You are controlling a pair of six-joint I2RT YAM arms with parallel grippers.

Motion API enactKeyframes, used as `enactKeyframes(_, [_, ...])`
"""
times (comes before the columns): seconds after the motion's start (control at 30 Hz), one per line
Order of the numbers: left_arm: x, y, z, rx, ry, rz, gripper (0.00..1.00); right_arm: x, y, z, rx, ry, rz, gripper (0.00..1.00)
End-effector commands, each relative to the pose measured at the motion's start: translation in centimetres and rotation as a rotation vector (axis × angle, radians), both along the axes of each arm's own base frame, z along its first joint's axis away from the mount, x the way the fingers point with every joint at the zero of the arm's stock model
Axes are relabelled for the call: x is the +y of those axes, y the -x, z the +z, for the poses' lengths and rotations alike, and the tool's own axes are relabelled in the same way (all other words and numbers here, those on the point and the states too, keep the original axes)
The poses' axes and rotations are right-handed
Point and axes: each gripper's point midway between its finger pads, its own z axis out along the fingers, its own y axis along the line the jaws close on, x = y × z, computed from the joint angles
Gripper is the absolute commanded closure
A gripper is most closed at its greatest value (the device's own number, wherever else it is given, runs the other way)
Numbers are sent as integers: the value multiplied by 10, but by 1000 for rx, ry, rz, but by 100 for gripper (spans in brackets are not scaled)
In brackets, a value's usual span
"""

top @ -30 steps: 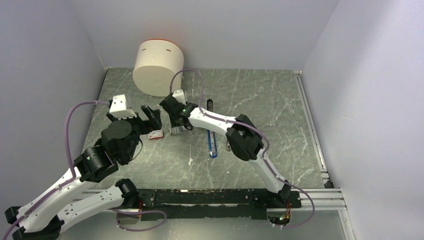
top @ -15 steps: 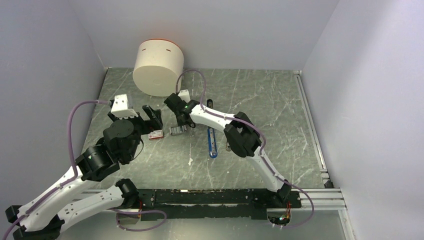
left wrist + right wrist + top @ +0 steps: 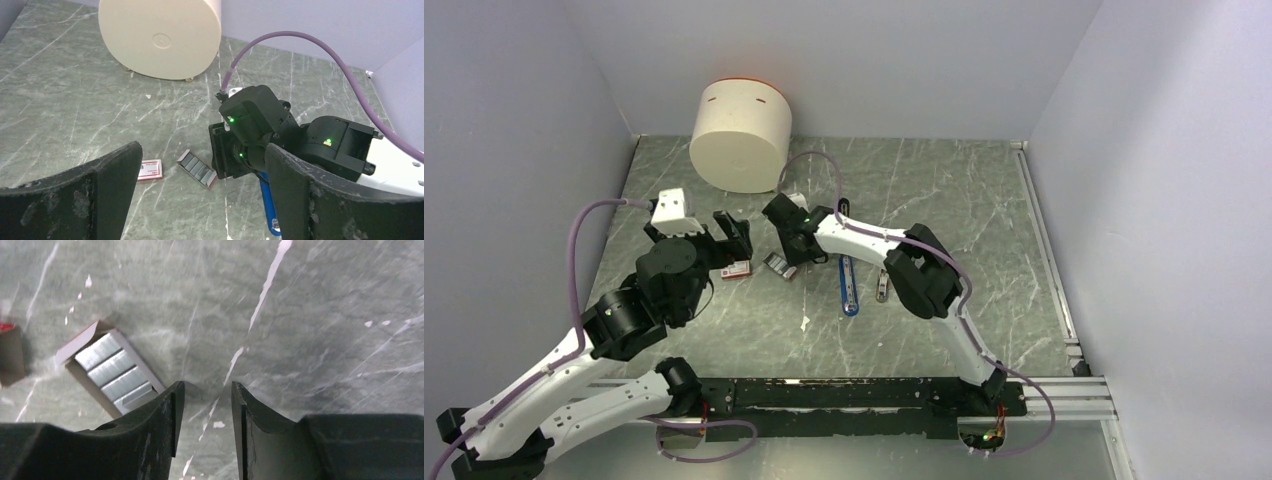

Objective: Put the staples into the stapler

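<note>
The staples show as a red box with a white label and, right of it, an open tray of silvery staple blocks. Both lie on the table in the left wrist view, the box and the tray. The tray sits just left of my right gripper, which is open, empty and low over the table. The blue stapler lies open to the right, its black arm pointing away. My left gripper is open and empty above the box.
A cream cylindrical container stands at the back left and also shows in the left wrist view. A small silver piece lies right of the stapler. Walls close in the marbled table on the left, back and right.
My right gripper has come down just right of the staple tray, and the tray now lies turned at an angle. My left gripper has shifted slightly right.
</note>
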Motion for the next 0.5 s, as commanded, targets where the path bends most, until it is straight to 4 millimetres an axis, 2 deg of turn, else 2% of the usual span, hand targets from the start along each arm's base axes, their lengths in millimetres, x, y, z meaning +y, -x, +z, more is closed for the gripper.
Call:
enactKeyframes(0.0, [-2, -2, -1, -2, 11, 0, 3, 7, 21, 9, 40, -31, 107, 57])
enactKeyframes(0.1, [-1, -2, -2, 0, 7, 2, 3, 3, 20, 13, 10, -12, 84, 57])
enactKeyframes(0.23, [0, -1, -4, 0, 5, 7, 3, -3, 8, 40, -91, 19, -9, 56])
enactKeyframes(0.37, [2, -1, -5, -3, 2, 11, 3, 7, 7, 60, -144, -28, 10, 57])
enactKeyframes(0.47, [4, -1, -4, -4, -1, 17, 3, 20, 12, 63, -150, -67, 89, 65])
